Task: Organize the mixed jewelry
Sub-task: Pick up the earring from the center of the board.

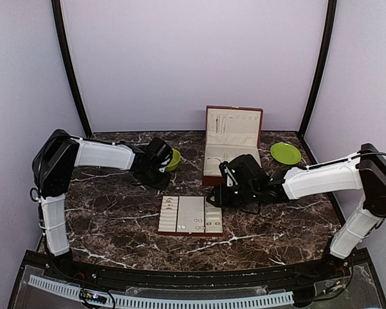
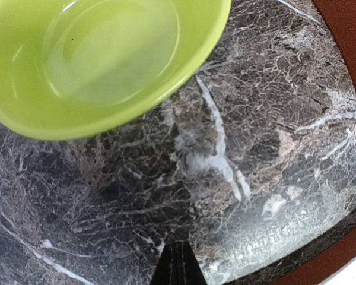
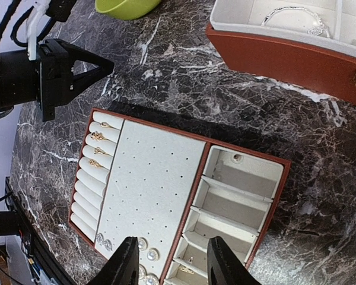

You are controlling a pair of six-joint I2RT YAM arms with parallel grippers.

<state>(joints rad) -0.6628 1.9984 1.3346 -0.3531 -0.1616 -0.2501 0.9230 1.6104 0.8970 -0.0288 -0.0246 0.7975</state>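
Observation:
The red-brown tray (image 1: pixel 190 214) lies at the table's middle; in the right wrist view (image 3: pixel 193 196) it shows cream lining. Small gold-tone rings (image 3: pixel 98 138) sit in its roll slots, pearl studs (image 3: pixel 147 249) on its pin panel, and tiny pieces (image 3: pixel 187 270) in a side compartment. My right gripper (image 3: pixel 173 264) is open and empty, hovering over the tray's stud end; it sits at the tray's right corner in the top view (image 1: pixel 220 193). My left gripper (image 2: pixel 178 264) is shut and empty, low over the marble beside the lime-green bowl (image 2: pixel 101 59), as the top view (image 1: pixel 159 168) also shows.
The open red-brown box (image 1: pixel 231 138) stands behind the tray, with a silvery bracelet (image 3: pixel 296 13) in its base. A lime-green plate (image 1: pixel 285 152) lies at the back right. The bowl (image 1: pixel 173 159) is at the back left. The box's edge (image 2: pixel 350 35) is near my right gripper.

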